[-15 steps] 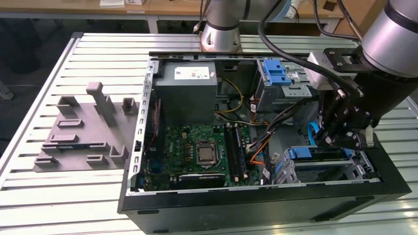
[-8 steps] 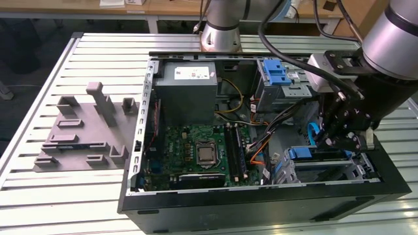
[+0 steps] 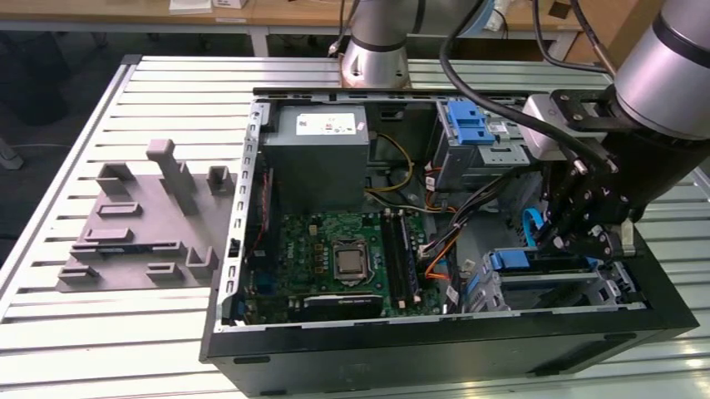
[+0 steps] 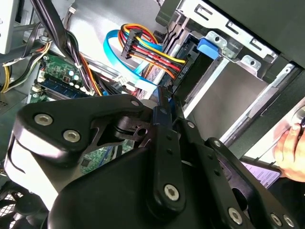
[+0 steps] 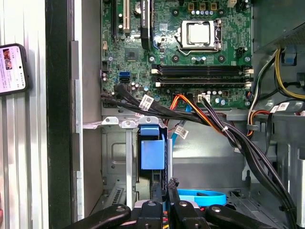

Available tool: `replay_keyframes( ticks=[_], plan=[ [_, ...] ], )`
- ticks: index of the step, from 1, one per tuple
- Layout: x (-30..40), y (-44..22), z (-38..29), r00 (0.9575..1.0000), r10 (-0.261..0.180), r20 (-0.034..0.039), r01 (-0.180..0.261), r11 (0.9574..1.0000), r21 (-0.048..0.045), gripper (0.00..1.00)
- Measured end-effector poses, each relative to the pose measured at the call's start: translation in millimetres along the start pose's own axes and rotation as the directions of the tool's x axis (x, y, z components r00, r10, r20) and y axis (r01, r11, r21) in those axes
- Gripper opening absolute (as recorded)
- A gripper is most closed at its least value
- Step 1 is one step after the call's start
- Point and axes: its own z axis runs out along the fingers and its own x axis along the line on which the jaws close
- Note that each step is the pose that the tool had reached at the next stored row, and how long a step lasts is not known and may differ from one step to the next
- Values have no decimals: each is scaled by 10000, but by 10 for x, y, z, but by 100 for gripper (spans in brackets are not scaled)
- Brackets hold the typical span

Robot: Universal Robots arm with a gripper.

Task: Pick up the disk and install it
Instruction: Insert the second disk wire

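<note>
Down inside the open computer case [image 3: 332, 366], the gripper [image 3: 586, 235] is reaching into the drive cage [image 3: 604, 291] at the corner on the exterior view's right. Its black linkage fingers [image 5: 164, 191] are sitting drawn close together, seemingly pinching a thin blue edge, though whether they are truly clamping it I cannot tell. Just ahead of the fingertips, the disk [image 5: 152, 150] is standing on edge in the grey metal bay, its blue plastic carrier facing outward; in the exterior view the same blue frame [image 3: 541, 260] is showing just below the gripper.

By my judgement the drive is handling as a dense, rigid slab, moderately heavy for its size, with smooth metal faces that are offering little friction; the plastic carrier's rails look like the sensible place to grip, sparing the casing. Bundled black cables [image 5: 228, 133] and orange and yellow wires are crossing above the bay. Beyond them the green motherboard [image 3: 338, 262] is lying flat, and a grey power supply [image 3: 322, 150] is occupying the far end.
</note>
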Motion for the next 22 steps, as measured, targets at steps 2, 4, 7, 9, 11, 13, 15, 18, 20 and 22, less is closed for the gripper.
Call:
replay_keyframes(
  ticks=[2, 4, 7, 9, 11, 13, 15, 18, 20, 22],
  plan=[
    [1, -3, 4, 10000, -1, 5, 1, 10000, 0, 16],
    [2, -5, 6, 10000, 0, 5, 0, 10000, 0, 16],
    [3, -11, 10, 10000, -1, 3, 1, 10000, 0, 16],
    [3, -13, 12, 10000, 1, 3, -1, 10000, 0, 16],
    [3, -14, 16, 10000, 0, 4, 0, 10000, 0, 16],
    [3, -15, 21, 10000, 0, 6, 0, 10000, 0, 16],
    [3, -16, 24, 10000, 0, 4, 0, 10000, 0, 16],
    [3, -20, 30, 10000, 0, 3, 0, 10000, 0, 16],
    [3, -22, 34, 10000, 0, 4, 0, 10000, 0, 16],
    [3, -23, 39, 10000, 0, 4, 0, 10000, 0, 16]
  ],
)
